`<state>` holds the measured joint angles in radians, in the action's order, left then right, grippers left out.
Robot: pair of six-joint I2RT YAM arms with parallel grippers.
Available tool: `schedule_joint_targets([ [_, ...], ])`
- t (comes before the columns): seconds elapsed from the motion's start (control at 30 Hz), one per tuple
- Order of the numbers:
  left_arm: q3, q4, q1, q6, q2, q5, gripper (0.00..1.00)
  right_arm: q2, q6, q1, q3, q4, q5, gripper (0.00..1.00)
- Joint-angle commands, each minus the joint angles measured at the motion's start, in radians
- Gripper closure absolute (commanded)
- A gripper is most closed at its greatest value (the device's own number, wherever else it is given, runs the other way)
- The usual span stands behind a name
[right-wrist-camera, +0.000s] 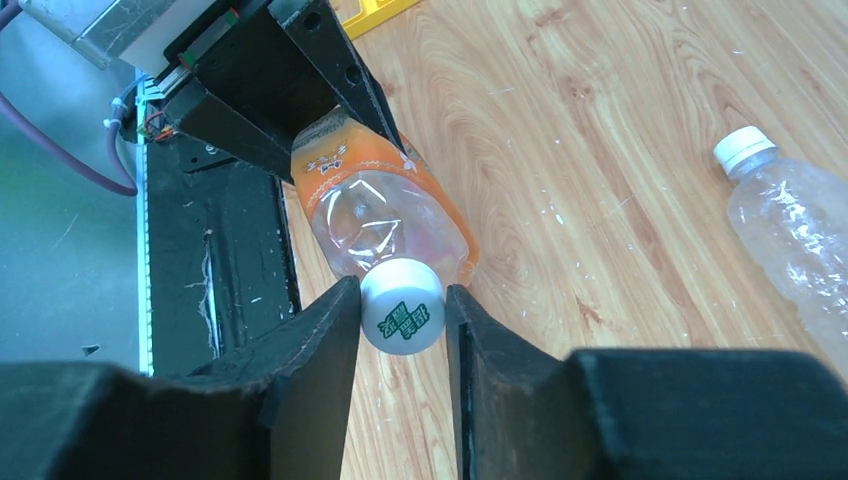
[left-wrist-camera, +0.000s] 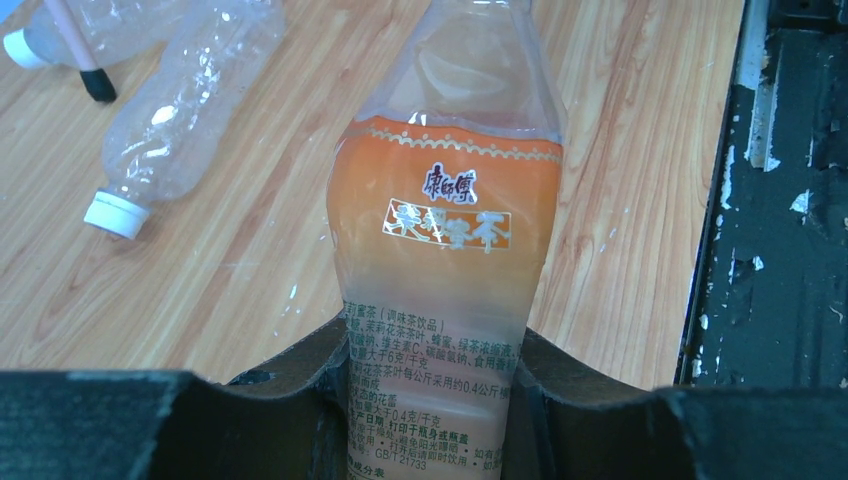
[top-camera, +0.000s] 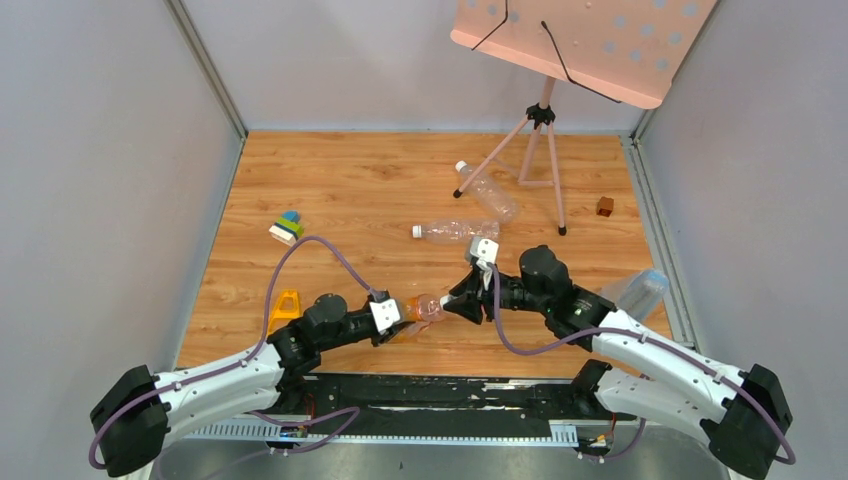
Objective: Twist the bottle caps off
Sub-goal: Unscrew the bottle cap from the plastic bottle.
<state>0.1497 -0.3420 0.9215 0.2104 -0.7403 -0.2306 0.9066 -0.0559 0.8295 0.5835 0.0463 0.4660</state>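
An orange-labelled bottle [top-camera: 422, 307] hangs lying sideways just above the wood near the front edge, between the two arms. My left gripper [left-wrist-camera: 435, 350] is shut on its lower body [left-wrist-camera: 445, 200], with a finger on each side of the label. The bottle's white cap [right-wrist-camera: 400, 315], printed with green characters, points at the right wrist camera. My right gripper [right-wrist-camera: 403, 295] is opening around that cap, with a pad on each side. Two clear bottles [top-camera: 455, 232] [top-camera: 490, 190] lie farther back with their white caps [top-camera: 416, 232] [top-camera: 461, 167] on.
A pink stand on a tripod [top-camera: 540, 115] rises at the back right. A brown cube [top-camera: 605, 206] sits right of it. Coloured blocks [top-camera: 287, 228] and a yellow piece [top-camera: 286, 308] lie at left. Another clear bottle [top-camera: 635, 292] rests by the right wall. A black strip [top-camera: 440, 392] borders the near edge.
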Motion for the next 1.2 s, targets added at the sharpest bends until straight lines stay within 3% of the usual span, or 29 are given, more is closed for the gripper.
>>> schedule_joint_targets([
  [0.0, 0.015, -0.006, -0.005, -0.018, 0.014, 0.022, 1.00, -0.032, 0.078, -0.006, 0.011, -0.019, -0.144, 0.45],
  [0.1, 0.014, -0.008, -0.005, -0.018, 0.017, 0.025, 1.00, -0.042, 0.177, -0.006, 0.029, 0.019, -0.206, 0.29],
  [0.37, 0.016, -0.007, -0.004, -0.020, 0.014, 0.018, 1.00, -0.066, 0.482, -0.008, 0.064, 0.106, -0.280, 0.11],
  [0.73, 0.011, -0.004, -0.005, -0.024, 0.031, 0.020, 1.00, -0.037, 0.681, -0.008, 0.095, 0.176, -0.276, 0.25],
  [1.17, 0.011, -0.005, -0.005, -0.024, 0.031, 0.018, 1.00, -0.032, 0.724, -0.009, 0.081, 0.176, -0.256, 0.29],
])
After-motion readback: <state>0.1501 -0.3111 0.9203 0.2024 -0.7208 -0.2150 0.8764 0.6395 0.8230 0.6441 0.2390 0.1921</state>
